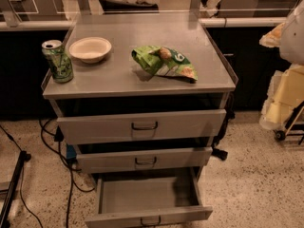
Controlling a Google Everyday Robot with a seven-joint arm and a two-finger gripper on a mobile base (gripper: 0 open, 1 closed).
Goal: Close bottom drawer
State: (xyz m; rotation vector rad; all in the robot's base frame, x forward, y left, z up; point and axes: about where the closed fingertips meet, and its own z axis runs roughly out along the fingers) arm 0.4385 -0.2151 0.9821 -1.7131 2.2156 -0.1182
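Observation:
The bottom drawer [149,215] is a grey metal drawer with a small dark wire handle [150,221]. It is pulled far out of the cabinet toward me, and its inside [147,194] is bare. The middle drawer [145,159] and the top drawer [142,126] above it each stand a little way out. My gripper [290,32] is a pale shape at the upper right edge of the camera view. It is well to the right of and above the drawers and touches nothing.
On the cabinet top [118,77] stand a green can [58,61], a white bowl [90,49] and a green chip bag [164,63]. Dark cables [57,151] lie on the floor at left. Something on wheels stands at right.

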